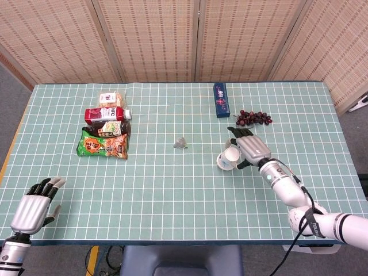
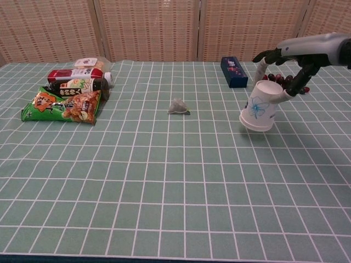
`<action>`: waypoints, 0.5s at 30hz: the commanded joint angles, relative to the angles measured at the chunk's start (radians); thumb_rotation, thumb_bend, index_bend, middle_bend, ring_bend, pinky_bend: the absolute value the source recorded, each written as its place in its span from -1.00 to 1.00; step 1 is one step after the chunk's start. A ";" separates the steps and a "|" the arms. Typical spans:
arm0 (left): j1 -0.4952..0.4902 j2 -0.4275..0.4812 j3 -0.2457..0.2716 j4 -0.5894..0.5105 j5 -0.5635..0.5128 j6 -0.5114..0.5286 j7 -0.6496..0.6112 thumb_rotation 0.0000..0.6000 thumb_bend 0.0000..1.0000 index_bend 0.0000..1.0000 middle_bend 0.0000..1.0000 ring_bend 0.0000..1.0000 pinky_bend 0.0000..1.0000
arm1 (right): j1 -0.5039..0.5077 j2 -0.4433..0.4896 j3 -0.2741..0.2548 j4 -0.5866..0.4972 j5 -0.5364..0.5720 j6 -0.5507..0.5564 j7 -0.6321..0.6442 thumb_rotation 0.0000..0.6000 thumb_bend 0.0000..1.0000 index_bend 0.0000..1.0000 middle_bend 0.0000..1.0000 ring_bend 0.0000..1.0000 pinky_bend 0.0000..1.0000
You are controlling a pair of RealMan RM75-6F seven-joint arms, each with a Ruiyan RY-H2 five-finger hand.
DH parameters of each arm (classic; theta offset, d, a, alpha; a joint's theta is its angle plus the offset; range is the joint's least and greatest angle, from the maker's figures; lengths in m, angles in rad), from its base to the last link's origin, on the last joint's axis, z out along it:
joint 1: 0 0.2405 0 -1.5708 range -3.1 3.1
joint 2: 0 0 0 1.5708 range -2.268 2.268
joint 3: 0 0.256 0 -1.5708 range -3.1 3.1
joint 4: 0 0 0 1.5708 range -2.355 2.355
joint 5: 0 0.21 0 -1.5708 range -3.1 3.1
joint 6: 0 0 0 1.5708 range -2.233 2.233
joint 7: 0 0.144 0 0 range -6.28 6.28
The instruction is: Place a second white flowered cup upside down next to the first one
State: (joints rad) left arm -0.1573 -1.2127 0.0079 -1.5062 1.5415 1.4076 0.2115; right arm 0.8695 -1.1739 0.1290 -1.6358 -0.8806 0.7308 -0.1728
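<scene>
The left hand (image 1: 33, 205) rests at the near left corner of the bench (image 1: 172, 190), fingers apart, grasping nothing. Toward the right edge, the right hand (image 1: 248, 148) grips the cup (image 2: 260, 106) at its base with its fingers (image 2: 285, 96); the cup is tilted, mouth down, and raised just above the bench. Farther back lie a tea bag (image 2: 178, 106), snack packs (image 2: 63, 105) near the left edge, grapes (image 1: 253, 118) and a blue box (image 1: 221, 99).

A table (image 1: 172, 190) covered in a green white-gridded cloth carries a snack bag (image 1: 103, 146), bottles (image 1: 107, 114) and a small packet (image 1: 111, 99) grouped at its left, a tea bag (image 1: 180, 142) centrally, and a blue box (image 1: 221, 99) beside dark grapes (image 1: 253, 118) at right.
</scene>
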 commanded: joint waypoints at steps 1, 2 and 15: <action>0.001 0.000 -0.001 -0.001 0.000 0.003 0.000 1.00 -0.21 -0.60 -0.65 -0.72 -0.57 | -0.006 0.014 0.003 -0.020 -0.004 0.008 0.003 1.00 -0.48 -0.30 -0.95 -1.00 -1.00; 0.001 0.000 -0.001 -0.001 0.001 0.003 0.000 1.00 -0.21 -0.60 -0.65 -0.72 -0.57 | -0.005 0.016 -0.009 -0.017 0.003 -0.001 -0.009 1.00 -0.48 -0.30 -0.95 -1.00 -1.00; -0.001 -0.003 -0.001 -0.001 -0.006 -0.005 0.010 1.00 -0.21 -0.60 -0.65 -0.71 -0.57 | -0.013 0.060 -0.002 -0.064 0.009 0.017 -0.008 1.00 -0.48 -0.30 -0.95 -1.00 -1.00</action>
State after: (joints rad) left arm -0.1581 -1.2151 0.0070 -1.5070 1.5347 1.4024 0.2204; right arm 0.8615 -1.1232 0.1230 -1.6885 -0.8640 0.7405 -0.1854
